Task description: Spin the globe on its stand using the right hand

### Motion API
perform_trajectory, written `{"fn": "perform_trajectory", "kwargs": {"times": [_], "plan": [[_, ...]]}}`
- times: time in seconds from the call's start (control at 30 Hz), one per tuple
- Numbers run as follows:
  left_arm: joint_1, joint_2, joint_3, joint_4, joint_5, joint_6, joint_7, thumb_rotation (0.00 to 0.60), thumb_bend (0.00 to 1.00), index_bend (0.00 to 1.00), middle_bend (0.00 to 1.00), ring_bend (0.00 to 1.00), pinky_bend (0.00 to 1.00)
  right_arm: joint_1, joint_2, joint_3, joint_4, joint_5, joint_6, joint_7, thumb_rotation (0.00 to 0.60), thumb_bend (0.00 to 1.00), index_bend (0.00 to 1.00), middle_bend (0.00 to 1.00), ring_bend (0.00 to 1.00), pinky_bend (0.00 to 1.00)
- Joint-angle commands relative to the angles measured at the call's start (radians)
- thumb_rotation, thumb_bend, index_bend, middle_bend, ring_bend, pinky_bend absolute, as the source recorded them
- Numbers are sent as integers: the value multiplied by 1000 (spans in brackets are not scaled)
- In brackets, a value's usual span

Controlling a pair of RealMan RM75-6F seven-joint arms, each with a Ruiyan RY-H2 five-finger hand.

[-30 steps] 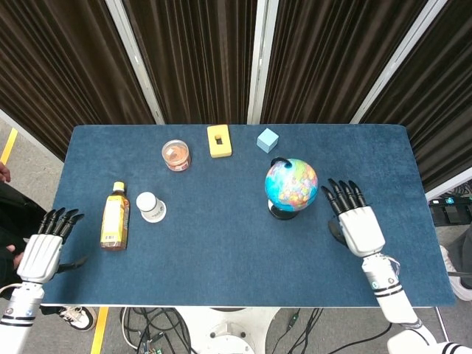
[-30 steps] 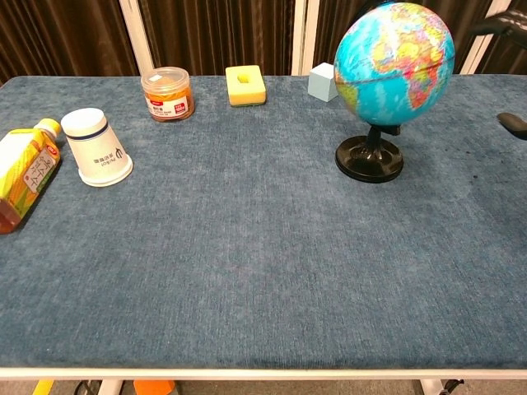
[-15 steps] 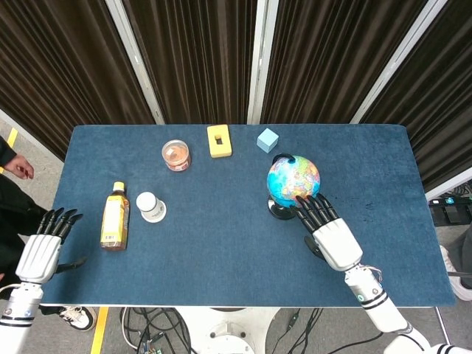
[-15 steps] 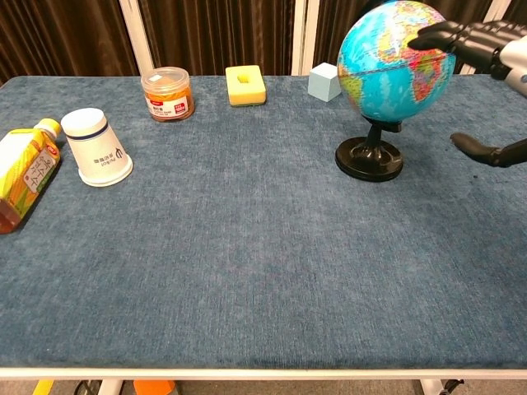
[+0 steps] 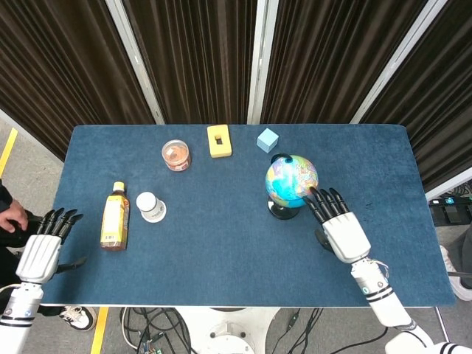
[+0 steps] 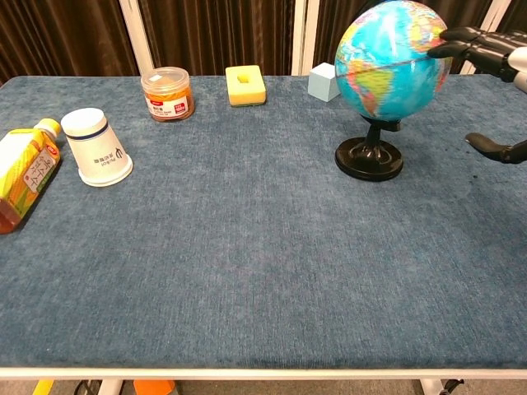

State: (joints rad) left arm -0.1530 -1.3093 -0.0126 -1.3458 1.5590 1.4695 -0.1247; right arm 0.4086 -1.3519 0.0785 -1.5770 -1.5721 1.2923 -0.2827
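A small blue globe (image 5: 290,180) (image 6: 394,60) stands on a black round stand (image 6: 369,158) right of the table's middle. My right hand (image 5: 341,227) lies just right of it, fingers spread, with the fingertips (image 5: 316,196) (image 6: 447,48) at the globe's right side, touching it or nearly so. It holds nothing. My left hand (image 5: 44,249) hangs off the table's left front corner, fingers spread and empty; the chest view does not show it.
A yellow-labelled bottle (image 5: 114,217) lies at the left beside a white cup (image 5: 150,206) standing upside down. A clear jar (image 5: 175,154), a yellow block (image 5: 219,140) and a light blue cube (image 5: 268,139) stand along the far edge.
The right hand swept in to the globe's front, then drew back to the right. The globe's printed pattern has turned on its axis. The left hand stayed put.
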Motion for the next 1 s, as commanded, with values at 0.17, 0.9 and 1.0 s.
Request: {"fn": "perform_trajectory", "kwargs": {"times": [0.17, 0.9, 1.0], "plan": [[-1, 1, 1, -3, 0, -3, 4, 600, 47, 160, 97, 21, 62, -27, 17, 26, 38, 87, 5, 17, 600, 338, 0, 0, 0, 0], [1, 15, -1, -36, 1, 4, 19, 600, 46, 160, 97, 21, 61, -260, 82, -106, 127, 90, 161, 190, 600, 333, 0, 0, 0, 0], [4, 17, -2, -40, 3, 12, 21, 600, 47, 160, 97, 21, 62, -287, 78, -115, 144, 102, 167, 198, 600, 329, 0, 0, 0, 0]]}}
